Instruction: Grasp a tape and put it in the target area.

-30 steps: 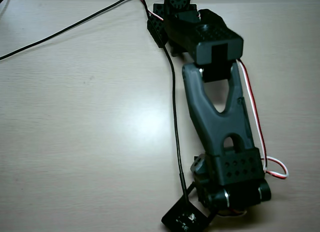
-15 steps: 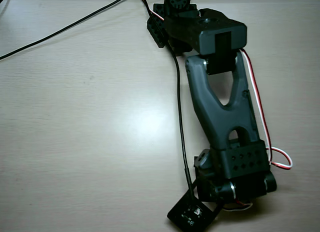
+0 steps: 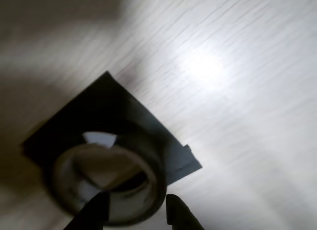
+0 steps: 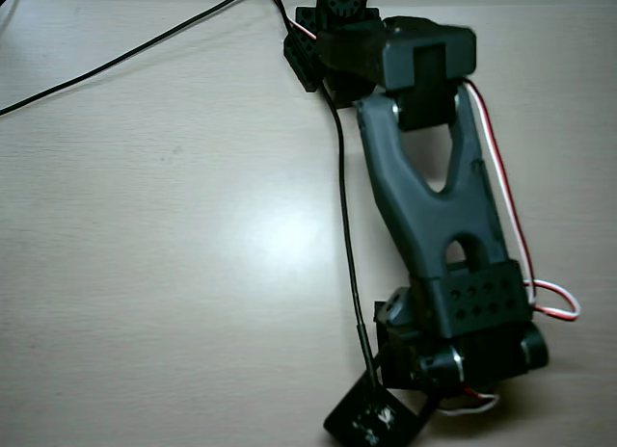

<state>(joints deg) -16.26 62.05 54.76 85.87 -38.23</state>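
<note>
In the wrist view the tape (image 3: 148, 173), a ring with a pale inner band and a white spot on its far rim, lies over the target area (image 3: 106, 106), a dark square on the pale wood table. The picture is blurred. My gripper (image 3: 136, 202) enters from the bottom edge. Its fingertips stand apart, the left one (image 3: 96, 212) in front of the ring's near rim, the right one (image 3: 178, 215) just outside the ring. They do not clamp the ring's wall. In the overhead view the arm (image 4: 434, 216) hides the tape and the target.
The overhead view shows the black arm reaching towards the near edge, a black square camera plate (image 4: 371, 418) at its wrist, and black cables (image 4: 342, 225) running across the table from the base at the top. A bright glare spot (image 3: 205, 66) lies on the wood.
</note>
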